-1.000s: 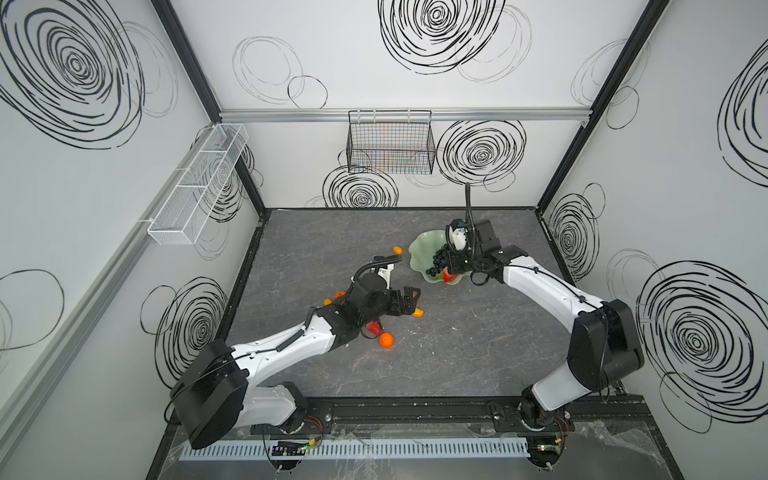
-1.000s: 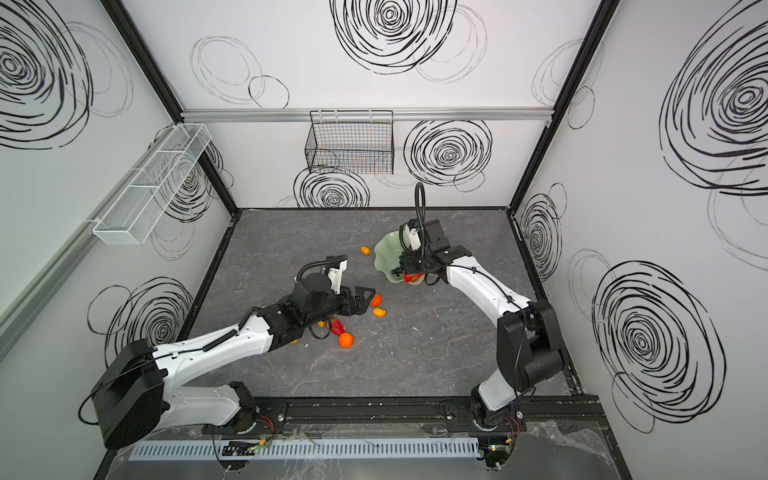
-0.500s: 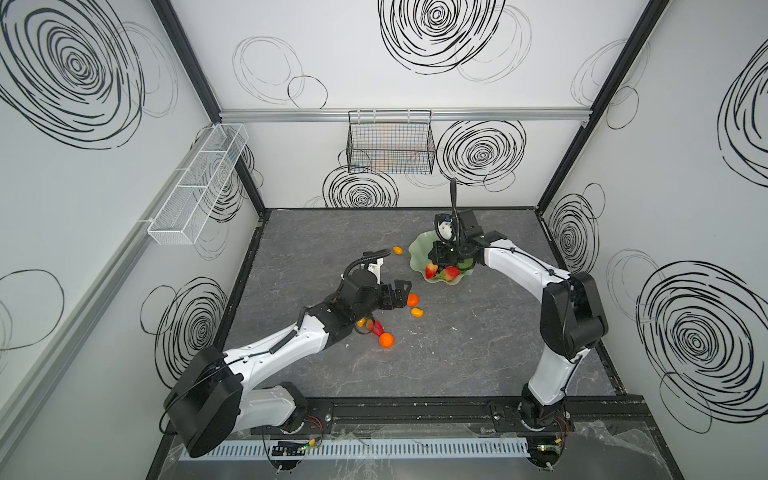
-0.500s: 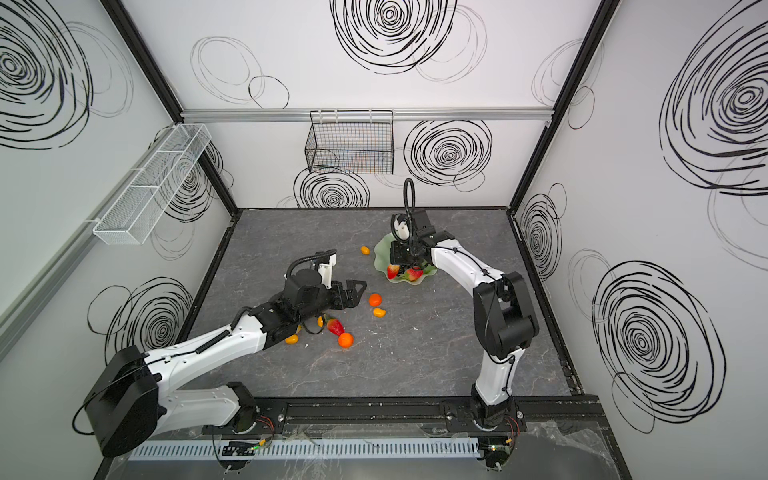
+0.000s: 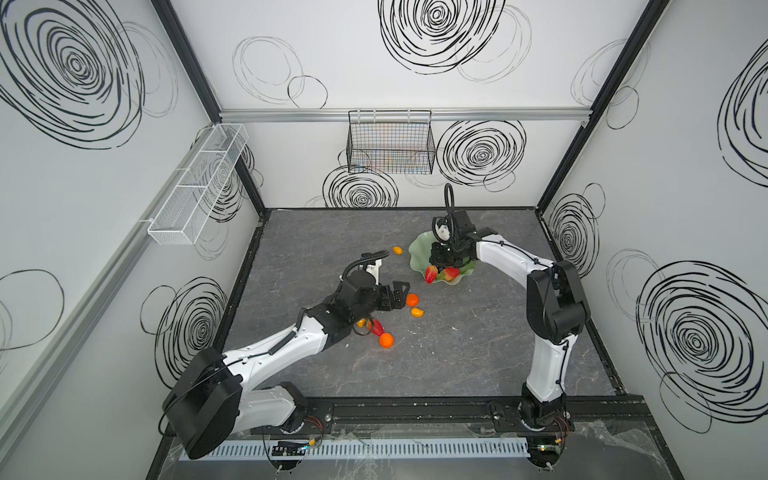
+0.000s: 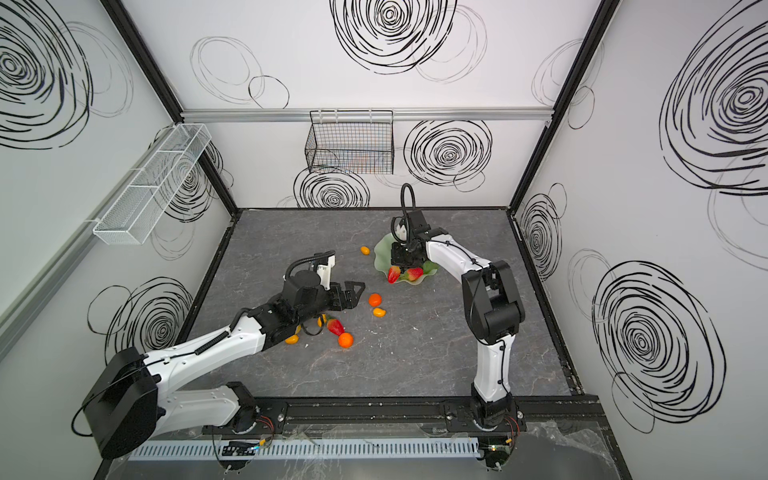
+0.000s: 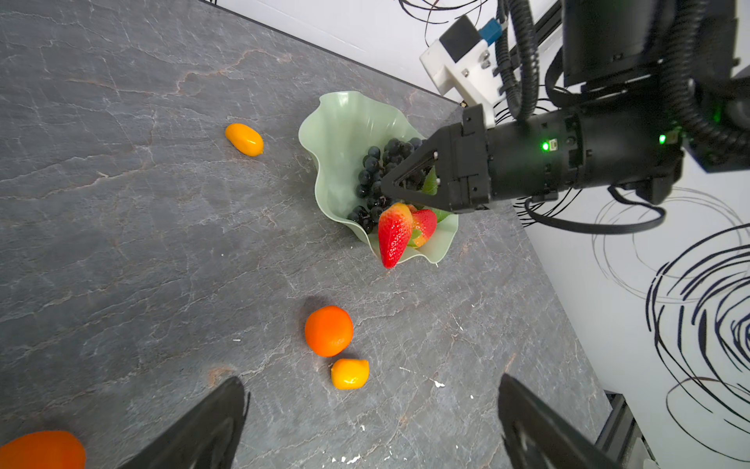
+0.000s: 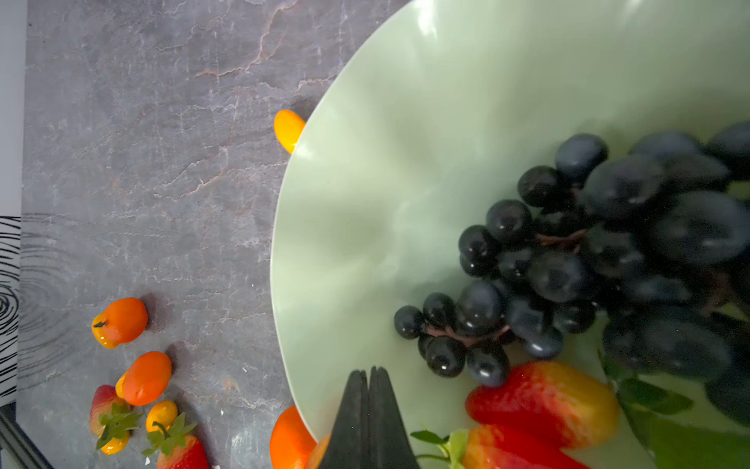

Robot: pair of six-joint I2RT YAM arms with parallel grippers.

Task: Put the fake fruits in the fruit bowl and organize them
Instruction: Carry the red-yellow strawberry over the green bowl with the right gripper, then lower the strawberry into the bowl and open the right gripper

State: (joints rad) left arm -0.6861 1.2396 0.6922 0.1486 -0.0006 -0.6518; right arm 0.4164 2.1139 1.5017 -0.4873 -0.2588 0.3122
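The pale green fruit bowl (image 5: 417,251) (image 7: 345,130) (image 8: 385,203) holds a dark grape bunch (image 7: 375,178) (image 8: 588,260) and two strawberries (image 5: 431,274) (image 7: 393,235) lying at its near rim. My right gripper (image 8: 369,371) (image 5: 441,259) is shut and empty, its tip low inside the bowl beside the grapes. My left gripper (image 5: 397,295) (image 7: 373,385) hangs open over the table, just short of a tangerine (image 5: 412,299) (image 7: 328,331) and a kumquat (image 5: 417,312) (image 7: 350,373). Another kumquat (image 5: 397,250) lies by the bowl's left side.
Beside the left forearm lie a strawberry (image 5: 377,327), a tangerine (image 5: 386,340) and a kumquat (image 6: 292,339). A black wire basket (image 5: 390,143) hangs on the back wall. A white mesh basket (image 5: 199,187) hangs on the left wall.
The right gripper has shifted left over the bowl with its elbow swinging inward, and both strawberries now show at the rim. The left gripper drew back slightly, uncovering the tangerine.
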